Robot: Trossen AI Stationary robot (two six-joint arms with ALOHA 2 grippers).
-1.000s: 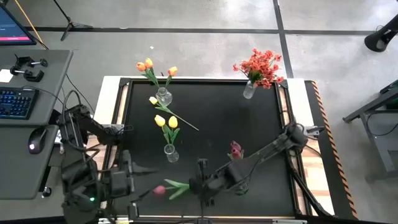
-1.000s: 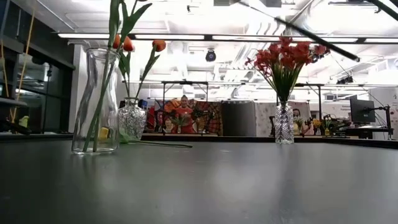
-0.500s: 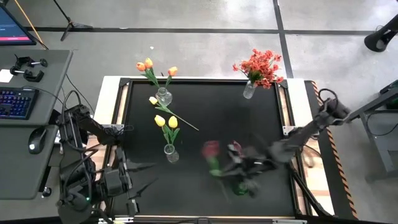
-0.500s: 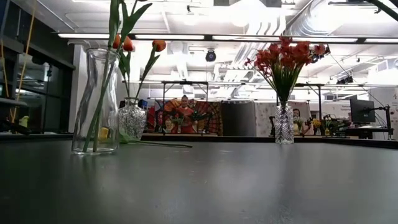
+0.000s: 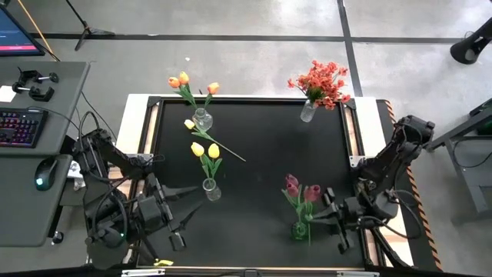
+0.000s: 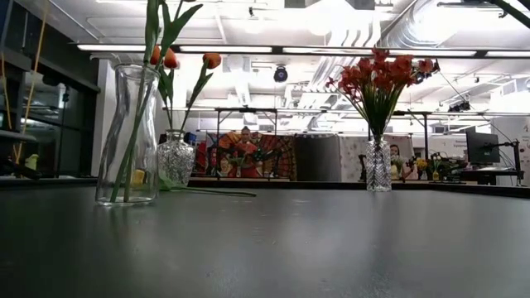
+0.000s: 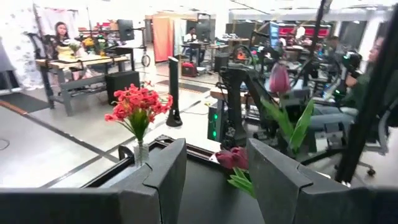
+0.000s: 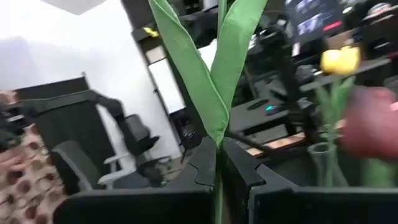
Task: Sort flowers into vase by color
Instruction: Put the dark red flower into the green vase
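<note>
My right gripper (image 5: pixel 321 217) is shut on a dark pink tulip (image 5: pixel 311 192), right beside the small vase (image 5: pixel 298 229) near the table's near right. Another pink tulip (image 5: pixel 292 183) stands in that vase. My left gripper (image 5: pixel 191 209) hangs open near the near left corner with nothing between its fingers (image 7: pixel 168 177). Two yellow tulips (image 5: pixel 206 150) stand in a clear vase (image 5: pixel 211 190). Orange tulips (image 5: pixel 181 79) fill the far-left vase (image 5: pixel 201 119). Red sprays (image 5: pixel 321 81) stand in the far-right vase (image 5: pixel 308 112). My right gripper pinches the pink tulip's thin green stem (image 8: pixel 217 163) between its two fingers, just below where the two leaves (image 8: pixel 211 74) fork. The fingers come about level from the table's right and lie across the stem. The tulip stands roughly upright, head up (image 7: pixel 278 78), lifted off the table.
One yellow tulip (image 5: pixel 189 124) lies on the table by the far-left vase, its stem (image 5: pixel 227 150) running toward the middle. The table's middle is bare black mat. A desk with keyboard (image 5: pixel 19 127) and mouse stands left of the table.
My right gripper has swung from the near edge's middle toward the table's right and turned. The pink tulip, which lay level with its head toward the left gripper, has gone with it. It now stands head up beside the near-right vase.
</note>
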